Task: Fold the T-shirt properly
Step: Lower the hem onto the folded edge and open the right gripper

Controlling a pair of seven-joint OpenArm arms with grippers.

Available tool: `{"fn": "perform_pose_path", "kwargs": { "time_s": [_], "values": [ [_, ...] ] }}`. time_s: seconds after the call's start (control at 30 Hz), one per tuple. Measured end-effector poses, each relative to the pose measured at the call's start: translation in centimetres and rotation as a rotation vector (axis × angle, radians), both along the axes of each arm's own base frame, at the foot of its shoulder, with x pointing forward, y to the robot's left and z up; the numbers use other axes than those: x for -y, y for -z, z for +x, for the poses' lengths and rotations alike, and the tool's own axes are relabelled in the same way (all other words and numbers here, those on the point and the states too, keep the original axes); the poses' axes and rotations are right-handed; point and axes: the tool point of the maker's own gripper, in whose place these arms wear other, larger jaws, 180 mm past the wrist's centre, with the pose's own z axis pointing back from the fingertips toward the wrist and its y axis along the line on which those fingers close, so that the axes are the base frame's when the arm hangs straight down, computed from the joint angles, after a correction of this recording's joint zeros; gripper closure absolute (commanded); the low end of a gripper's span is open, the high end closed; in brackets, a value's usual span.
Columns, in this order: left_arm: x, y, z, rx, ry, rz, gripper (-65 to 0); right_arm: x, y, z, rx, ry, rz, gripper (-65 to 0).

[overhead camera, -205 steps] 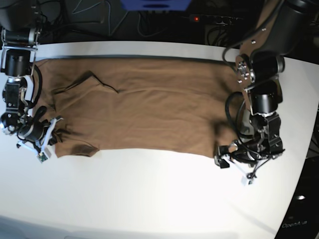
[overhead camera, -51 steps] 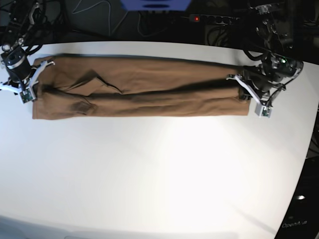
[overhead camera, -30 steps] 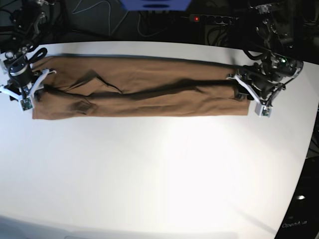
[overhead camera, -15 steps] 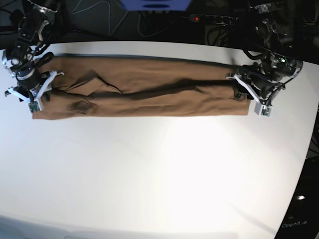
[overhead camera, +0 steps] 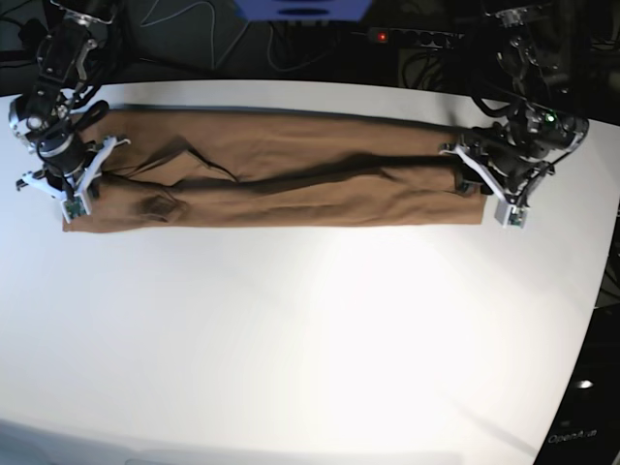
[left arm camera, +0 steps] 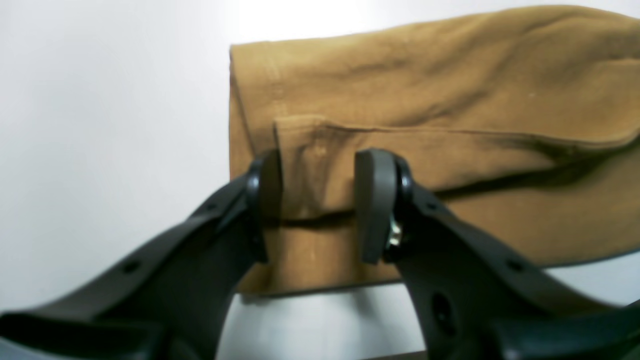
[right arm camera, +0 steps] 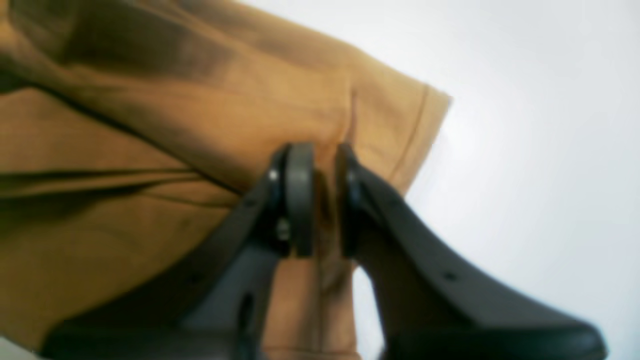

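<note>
The T-shirt [overhead camera: 276, 179] was laid as a long folded band along the far side of the table [overhead camera: 310, 339]. Its one end was pinched by the right gripper [right arm camera: 320, 200]; the other was straddled, jaws parted, by the left gripper [left arm camera: 315, 205].

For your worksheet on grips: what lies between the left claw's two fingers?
A raised fold of the T-shirt sits between the left claw's fingers, in the left wrist view.

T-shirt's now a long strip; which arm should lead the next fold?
Probably the right gripper: its jaws look pinched on the T-shirt end. The left gripper only straddles a cloth fold, jaws apart.
</note>
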Motion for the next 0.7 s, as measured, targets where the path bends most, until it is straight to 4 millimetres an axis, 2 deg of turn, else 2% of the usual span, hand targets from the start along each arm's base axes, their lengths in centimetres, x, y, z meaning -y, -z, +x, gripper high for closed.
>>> {"fn": "perform_pose_path", "kwargs": {
  "time_s": [0.23, 0.33, 0.43, 0.7],
  "values": [
    [0.0, 0.0, 0.0, 0.000, 0.000, 0.000, -23.6, 0.0, 0.6, -1.3, -0.030, 0.002, -0.003, -1.6],
    [0.0, 0.0, 0.0, 0.000, 0.000, 0.000, -23.6, -0.1, -0.4, -0.9, -0.002, -0.005, -0.015, -1.6],
    [0.0, 0.0, 0.0, 0.000, 0.000, 0.000, -23.6, -0.4, -1.3, -1.4, 0.020, -0.015, -0.028, -1.6],
    [0.0, 0.0, 0.0, 0.000, 0.000, 0.000, -23.6, -2.7, -1.2, -3.8, 0.048, -0.048, 0.014, -1.6]
  ]
}}
